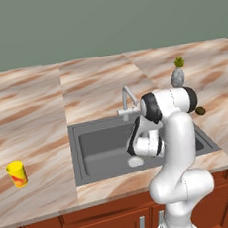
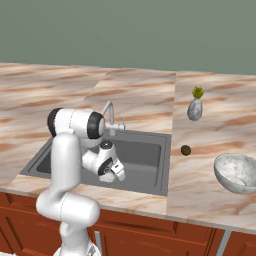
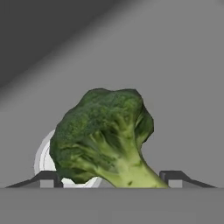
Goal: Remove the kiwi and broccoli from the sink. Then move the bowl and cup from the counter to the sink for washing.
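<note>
While its spread two-finger gripper (image 3: 112,180) is hovering low, the dark green bumpy broccoli floret (image 3: 103,139) is lying dead ahead at twelve o'clock, stalk slanting toward five.

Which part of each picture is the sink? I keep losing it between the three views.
Left base view: the sink sits in the centre, partly behind the white arm.
Right base view: the sink is left of centre, in the lower half.
Hand view: the sink's grey floor lies behind the broccoli.
Shared landmark: the round drain on the sink floor.
</note>
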Robot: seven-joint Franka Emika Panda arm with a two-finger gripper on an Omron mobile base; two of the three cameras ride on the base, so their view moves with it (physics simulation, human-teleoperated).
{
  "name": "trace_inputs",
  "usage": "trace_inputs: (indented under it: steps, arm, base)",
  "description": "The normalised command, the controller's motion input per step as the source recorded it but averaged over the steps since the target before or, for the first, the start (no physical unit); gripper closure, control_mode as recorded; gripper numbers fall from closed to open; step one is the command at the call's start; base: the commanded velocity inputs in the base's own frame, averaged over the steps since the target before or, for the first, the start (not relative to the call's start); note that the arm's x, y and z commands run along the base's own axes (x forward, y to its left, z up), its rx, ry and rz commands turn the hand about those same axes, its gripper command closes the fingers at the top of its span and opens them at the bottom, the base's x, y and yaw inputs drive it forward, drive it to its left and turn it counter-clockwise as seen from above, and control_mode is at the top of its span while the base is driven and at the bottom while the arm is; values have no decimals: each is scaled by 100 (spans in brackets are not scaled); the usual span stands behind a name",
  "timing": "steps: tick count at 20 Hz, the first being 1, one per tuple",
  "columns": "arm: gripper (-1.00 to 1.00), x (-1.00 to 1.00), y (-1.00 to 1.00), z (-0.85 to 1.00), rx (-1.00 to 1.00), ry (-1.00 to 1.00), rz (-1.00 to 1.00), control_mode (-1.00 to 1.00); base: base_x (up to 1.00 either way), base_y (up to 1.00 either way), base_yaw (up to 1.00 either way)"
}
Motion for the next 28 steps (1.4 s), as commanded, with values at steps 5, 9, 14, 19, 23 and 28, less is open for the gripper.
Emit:
trace_inputs:
  steps: [5,9,14,19,23,28]
  arm:
    - [100,-9,-17,33,0,-3,0,-100]
    - [100,-2,-21,36,0,0,0,-100]
    - [100,-1,-21,36,0,0,0,-100]
    - [100,-4,-20,39,0,0,0,-100]
    - [100,-6,-16,41,0,0,0,-100]
    - [100,-1,-12,44,0,1,0,-100]
  base:
    - [0,0,0]
    - [0,0,0]
    - [0,0,0]
    - [0,0,0]
    - [0,0,0]
    - [0,0,0]
